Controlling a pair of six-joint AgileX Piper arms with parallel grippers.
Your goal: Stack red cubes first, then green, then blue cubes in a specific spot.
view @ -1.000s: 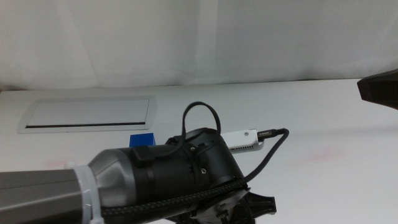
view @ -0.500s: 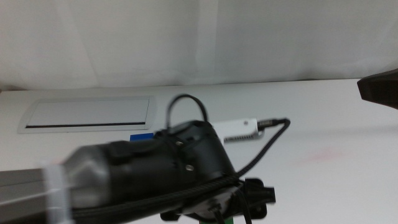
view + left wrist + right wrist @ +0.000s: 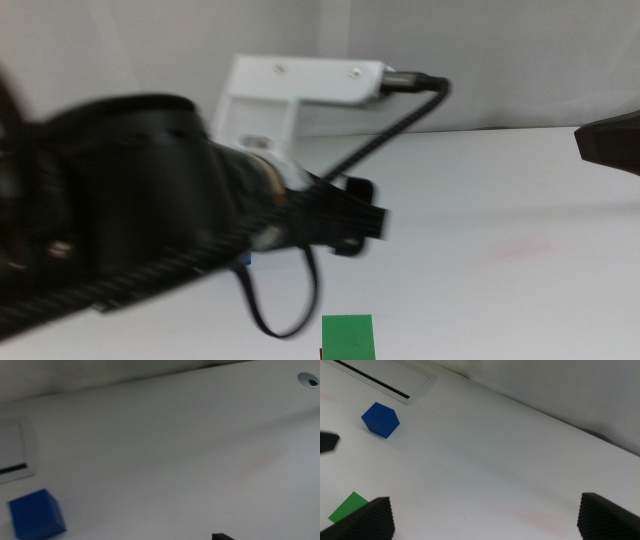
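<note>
The left gripper (image 3: 350,222) was raised above the table (image 3: 500,200); whether it was spread I cannot tell. The green cube (image 3: 347,337) sat at the near edge, the blue cube (image 3: 380,419) lay apart beside a white panel (image 3: 395,382), and the right gripper (image 3: 485,515) waited with jaws spread wide and empty.

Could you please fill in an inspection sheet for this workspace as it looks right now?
Surface: white table, with a faint reddish smudge.
Job's things: green cube at the near edge of the middle view; something sits just beneath it, too little visible to identify. Blue cube stands alone near the recessed panel. Red cube: nothing seen.
Clutter: nothing seen.
Grippers: left gripper raised above the table, blurred. Right gripper waits at the table's right side, jaws wide apart, holding nothing.
Cables: black braided cable runs from the left arm's wrist camera.
Surroundings: white backdrop behind the table.
</note>
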